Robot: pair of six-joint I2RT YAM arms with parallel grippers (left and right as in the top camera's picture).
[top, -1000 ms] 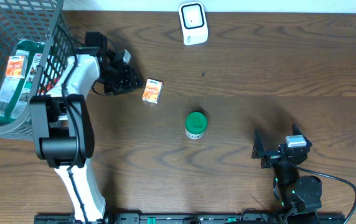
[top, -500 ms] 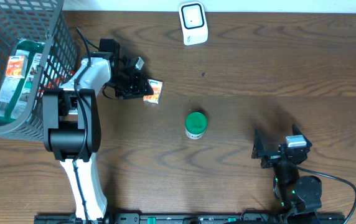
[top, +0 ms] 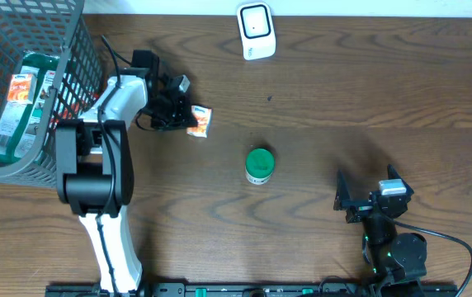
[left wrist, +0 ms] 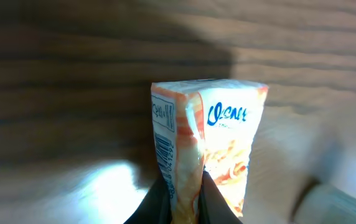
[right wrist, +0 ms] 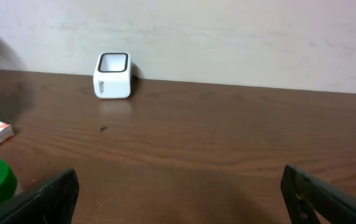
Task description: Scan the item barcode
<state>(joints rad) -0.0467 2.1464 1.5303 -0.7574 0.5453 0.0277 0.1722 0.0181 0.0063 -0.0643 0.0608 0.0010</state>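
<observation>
Your left gripper (left wrist: 179, 204) is clamped on the lower edge of the small carton (left wrist: 210, 140). The carton is orange and white, with blue lettering on one face and a barcode strip down its narrow side (the print is too blurred to read). It sits tilted between the wire basket (top: 79, 49) and the green-lidded jar (top: 259, 165), well apart from the white scanner (top: 255, 30). Your right gripper (right wrist: 181, 196) stands wide open.
</observation>
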